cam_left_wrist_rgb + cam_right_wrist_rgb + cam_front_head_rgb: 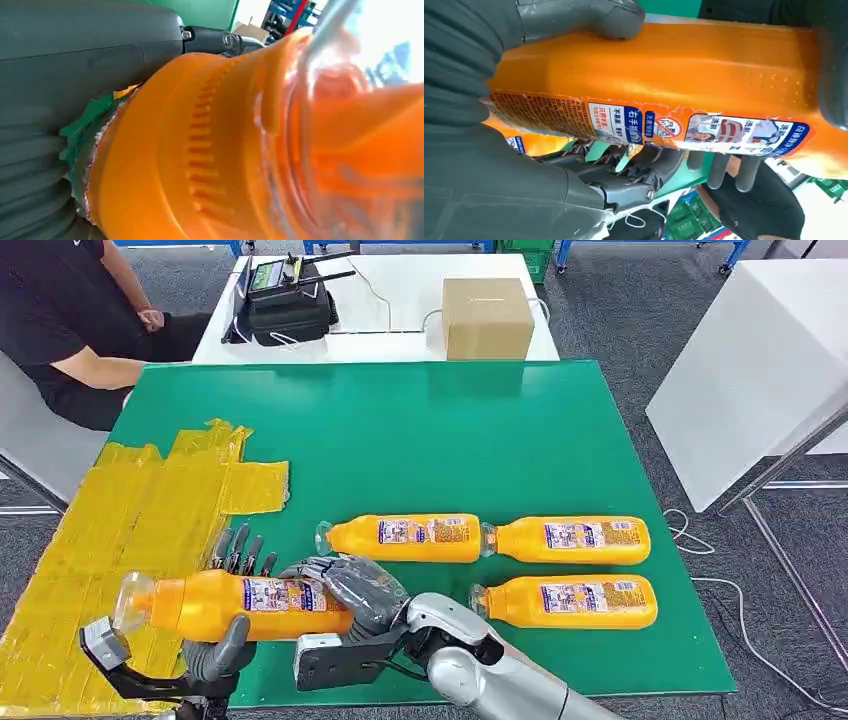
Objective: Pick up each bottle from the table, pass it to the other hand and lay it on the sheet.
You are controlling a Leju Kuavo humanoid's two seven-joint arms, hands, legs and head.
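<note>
An orange bottle (195, 605) with a clear cap lies sideways in the air over the table's near left edge, its cap end above the yellow sheet (130, 510). My left hand (225, 645) holds its middle from below, thumb in front and fingers behind. My right hand (360, 590) grips its base end. Up close, the left wrist view has the bottle's (225, 150) neck, and the right wrist view shows the label (674, 125) with my thumb (579, 15) pressed on the bottle. Three more orange bottles (405, 538) (570, 539) (570, 601) lie on the green table (450, 430).
A cardboard box (486, 317) and a black device (285, 295) sit on the white table behind. A person (60, 320) sits at the far left. A white panel (760, 360) stands to the right.
</note>
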